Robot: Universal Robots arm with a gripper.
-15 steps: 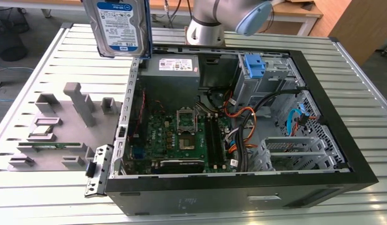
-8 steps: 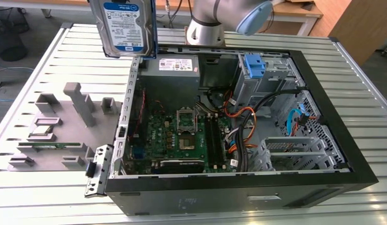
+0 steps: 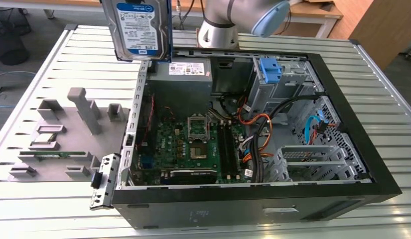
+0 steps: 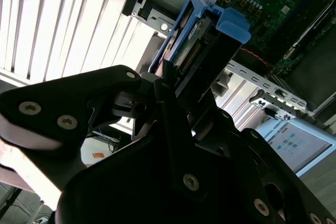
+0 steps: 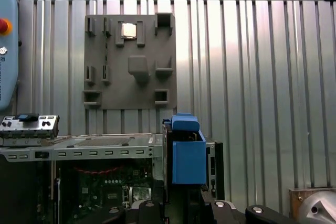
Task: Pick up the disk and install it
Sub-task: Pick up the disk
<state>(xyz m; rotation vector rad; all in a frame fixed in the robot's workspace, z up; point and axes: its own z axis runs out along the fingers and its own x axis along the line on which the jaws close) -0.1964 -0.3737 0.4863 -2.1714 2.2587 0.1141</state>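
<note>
Exterior view's left: gray parts tray (image 3: 79,145) lay on ribbed metal surface (image 3: 32,209). Disk (image 3: 140,30) hung above open case's (image 3: 245,214) far left corner, pincer (image 4: 181,82) clamped on its blue frame. Judgement: carry needed firm hold, frame kept square, clear of case wall and cables (image 3: 255,119). Wooden desk (image 3: 322,12) stood beyond.

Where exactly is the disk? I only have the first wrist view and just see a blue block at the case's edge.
Observer: In the exterior view the disk hangs upright, label showing, above the case's corner by the power supply.
Operator: Is it gripped?
Observer: In the second wrist view the gripper is shut on its blue carrier frame.
Operator: What's on the cage?
Observer: A blue bracket stands on the metal cage, to the exterior view's right of the power supply.
</note>
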